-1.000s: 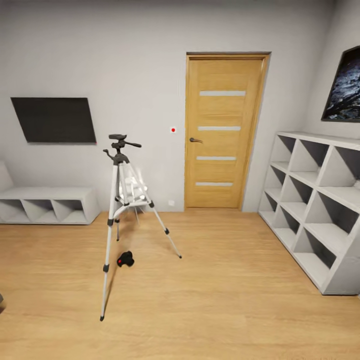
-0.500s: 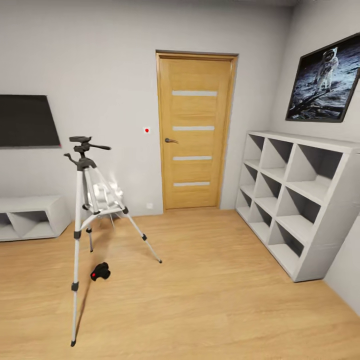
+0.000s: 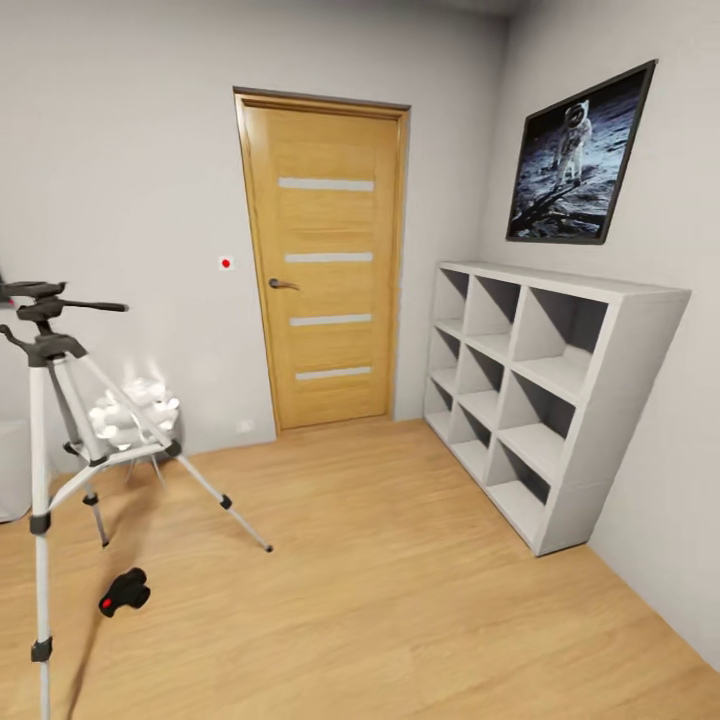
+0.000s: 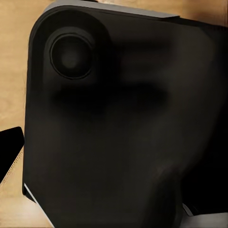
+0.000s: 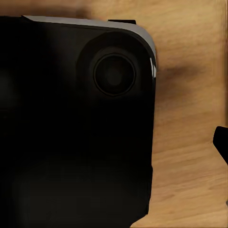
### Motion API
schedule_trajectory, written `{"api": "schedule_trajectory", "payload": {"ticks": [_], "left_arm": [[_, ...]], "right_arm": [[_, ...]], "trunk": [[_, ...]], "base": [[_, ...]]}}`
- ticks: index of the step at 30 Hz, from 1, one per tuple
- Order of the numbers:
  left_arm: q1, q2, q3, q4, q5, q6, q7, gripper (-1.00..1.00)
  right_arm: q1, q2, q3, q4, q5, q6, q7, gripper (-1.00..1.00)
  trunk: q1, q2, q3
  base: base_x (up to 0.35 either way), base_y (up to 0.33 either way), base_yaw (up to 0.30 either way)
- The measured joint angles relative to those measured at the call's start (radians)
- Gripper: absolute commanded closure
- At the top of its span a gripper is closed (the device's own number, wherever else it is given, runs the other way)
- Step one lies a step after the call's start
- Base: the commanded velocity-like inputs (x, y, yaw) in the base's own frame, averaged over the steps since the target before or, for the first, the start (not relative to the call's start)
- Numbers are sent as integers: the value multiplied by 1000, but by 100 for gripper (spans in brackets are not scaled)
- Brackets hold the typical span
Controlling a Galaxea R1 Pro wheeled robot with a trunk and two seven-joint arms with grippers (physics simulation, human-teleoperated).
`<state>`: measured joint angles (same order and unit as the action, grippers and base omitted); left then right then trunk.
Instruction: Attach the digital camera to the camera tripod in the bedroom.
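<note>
digital camera on the floor, robot not yet in reach

the digital camera (image 3: 124, 591) lies on the light wood floor (image 3: 400, 600) at the lower left of the head view, small and black with its red button showing, between the spread legs of the camera tripod (image 3: 40, 470) and just beside the near leg. the tripod stands upright, silver legs splayed, black head and pan handle at the top, partly cut by the picture's edge. behind it sits a white lumpy thing against the wall, too blurred to name. a wooden door (image 3: 322, 260), a white cube shelf (image 3: 540, 390) and an astronaut picture (image 3: 575, 155) take up the rest of the room

handling call: the camera looks rigid, compact and light, probably smooth-sided and a bit slippery, and the lens would not like a squeeze, so the safe hold is across the flat body sides, away from lens and button. the tripod looks top-heavy and easy to knock

arms: both wrist views look down past a dark rounded housing onto wood floor, so the arms seem tucked close and low. a black tip pokes in at the edge of each view; whether either claw is wide or narrow i cannot tell
</note>
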<state>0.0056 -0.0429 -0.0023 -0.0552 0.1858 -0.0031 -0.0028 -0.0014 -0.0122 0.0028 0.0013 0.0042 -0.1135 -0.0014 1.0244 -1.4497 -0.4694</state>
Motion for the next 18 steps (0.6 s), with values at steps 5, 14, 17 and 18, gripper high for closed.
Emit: {"api": "schedule_trajectory", "payload": {"ticks": [5,14,17,18], "left_arm": [[0,0,0,0,1,0,2,-100],[0,1,1,2,6,0,4,-100],[0,1,1,2,17,0,5,-100],[0,1,1,2,23,0,5,-100]], "right_arm": [[0,0,0,0,0,0,0,-100],[0,1,4,0,3,3,0,-100],[0,2,6,0,5,4,0,-100],[0,2,6,0,5,4,1,-100]], "trunk": [[0,0,0],[0,0,0],[0,0,0],[0,0,0]], "base": [[301,-89,-145],[315,-21,-28],[324,-2,-2],[325,-1,-1]]}}
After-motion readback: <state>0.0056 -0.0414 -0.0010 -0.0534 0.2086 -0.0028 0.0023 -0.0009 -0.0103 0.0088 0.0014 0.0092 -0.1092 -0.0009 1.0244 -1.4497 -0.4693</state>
